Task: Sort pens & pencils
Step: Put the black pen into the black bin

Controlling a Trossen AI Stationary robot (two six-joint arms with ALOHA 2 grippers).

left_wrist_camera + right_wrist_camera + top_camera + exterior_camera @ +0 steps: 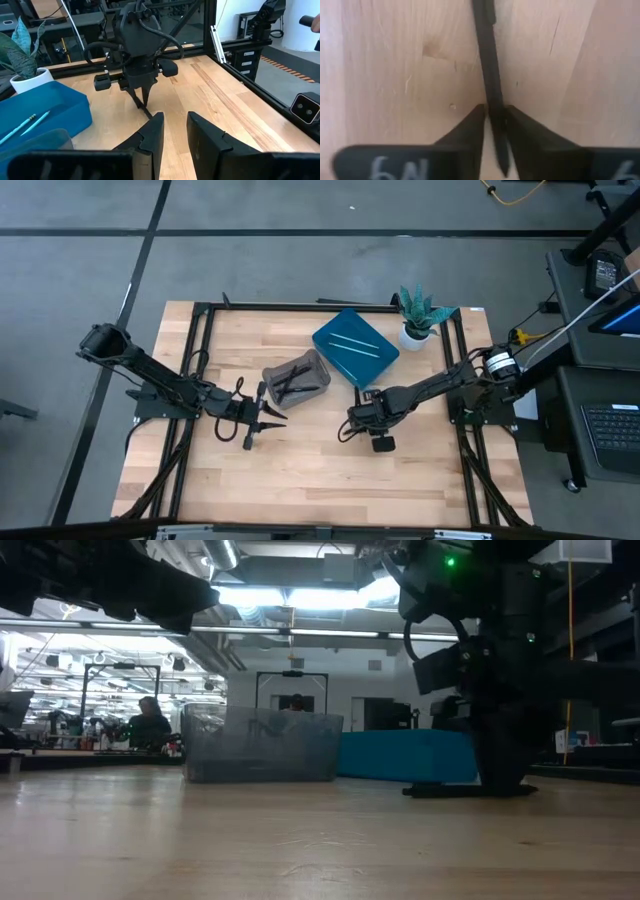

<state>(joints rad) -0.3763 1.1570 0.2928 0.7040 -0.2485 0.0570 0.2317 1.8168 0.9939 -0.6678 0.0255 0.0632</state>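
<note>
Black stick (490, 75) lay on the wooden table (330, 470), between the right gripper's (494, 116) closing fingers, at 6 o'clock from the blue tray (330, 345). Two light blue sticks (357, 345) rested in that tray; black sticks (295, 380) sat in the clear bin (272, 373) at its 8 o'clock. Left gripper (175, 131) hovered, fingers parted, holding nothing.

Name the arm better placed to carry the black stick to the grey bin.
Right. Its gripper is closing around the black stick on the table. The left gripper is open and empty, beside the grey bin.
</note>
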